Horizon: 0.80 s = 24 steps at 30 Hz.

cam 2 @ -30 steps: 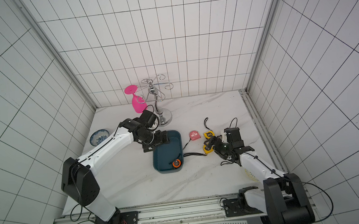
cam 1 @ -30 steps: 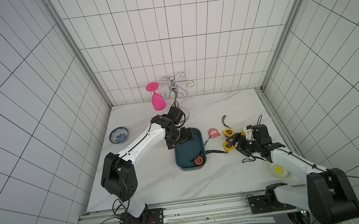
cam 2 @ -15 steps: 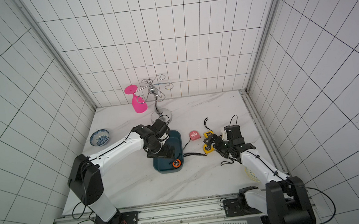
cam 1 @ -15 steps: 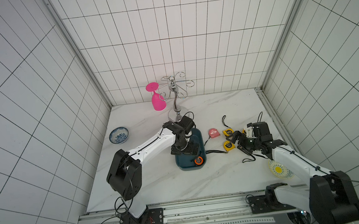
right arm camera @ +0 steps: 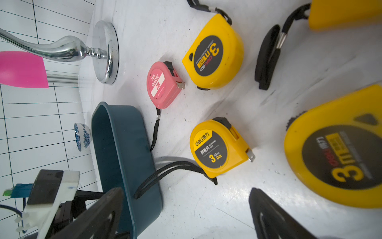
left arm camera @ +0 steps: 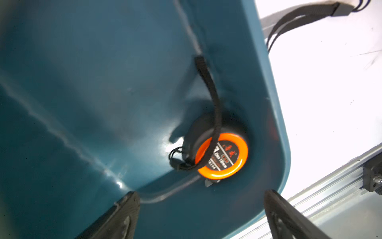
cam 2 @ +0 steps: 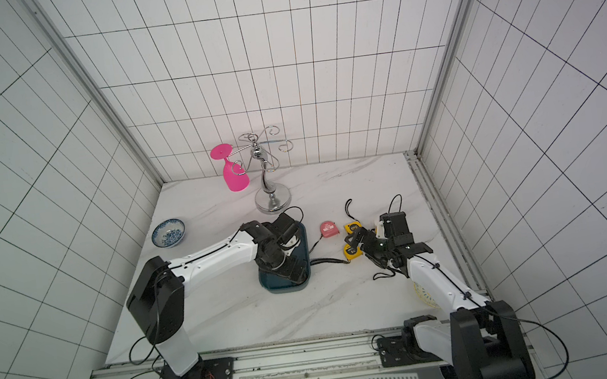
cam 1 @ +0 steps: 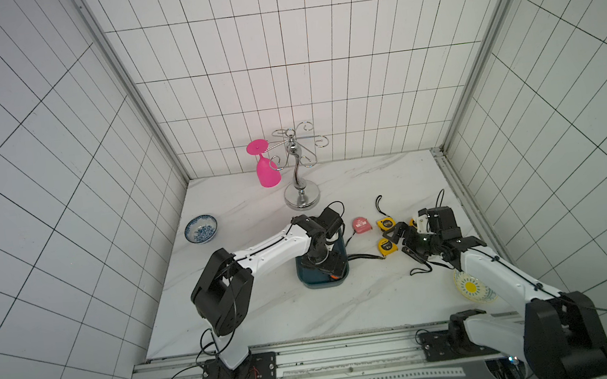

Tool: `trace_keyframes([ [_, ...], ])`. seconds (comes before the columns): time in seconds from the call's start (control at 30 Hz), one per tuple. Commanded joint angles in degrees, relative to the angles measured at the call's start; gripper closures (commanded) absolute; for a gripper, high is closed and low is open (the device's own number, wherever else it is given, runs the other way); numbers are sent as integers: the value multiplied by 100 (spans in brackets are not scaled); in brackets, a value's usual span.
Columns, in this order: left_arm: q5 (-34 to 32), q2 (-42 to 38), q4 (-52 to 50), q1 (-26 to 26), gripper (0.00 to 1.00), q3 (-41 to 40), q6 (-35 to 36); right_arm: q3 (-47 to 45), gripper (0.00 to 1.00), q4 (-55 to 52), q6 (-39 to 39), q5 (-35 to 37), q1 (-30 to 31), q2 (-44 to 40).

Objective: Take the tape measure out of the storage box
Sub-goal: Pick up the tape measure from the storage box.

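Observation:
The teal storage box (cam 1: 324, 283) (cam 2: 284, 286) lies mid-table, mostly covered by my left arm in both top views. In the left wrist view an orange-and-black tape measure (left arm camera: 222, 157) sits in a rounded corner of the box (left arm camera: 103, 82), its black strap looped over it. My left gripper (left arm camera: 200, 193) (cam 1: 325, 267) hangs open well above the box floor, short of the tape measure and touching nothing. My right gripper (right arm camera: 186, 190) (cam 1: 403, 245) is open and empty over the table, to the right of the box (right arm camera: 124, 144).
On the table right of the box lie a pink tape measure (right arm camera: 163, 84) (cam 1: 360, 224) and several yellow ones (right arm camera: 217, 147) (right arm camera: 213, 53) (right arm camera: 339, 149). A chrome glass rack (cam 1: 298, 175) with a pink glass (cam 1: 267, 171) stands behind. A blue bowl (cam 1: 201, 229) sits left, a yellow plate (cam 1: 471, 288) right.
My left gripper has moved from the far end of the box toward its near end, down over the orange tape measure. The right arm has barely shifted.

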Motion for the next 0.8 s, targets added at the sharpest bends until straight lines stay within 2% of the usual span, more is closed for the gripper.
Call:
trace_keyframes([
  [0.0, -106, 178, 304, -63, 3, -49, 149, 264, 1, -127, -89, 83, -54, -79],
  [0.33, -244, 437, 407, -107, 3, -22, 160, 325, 1, -127, -114, 85, -63, 6],
  [0.77, -1093, 531, 287, -49, 3, -7, -114, 413, 1, -83, -83, 54, -63, 66],
])
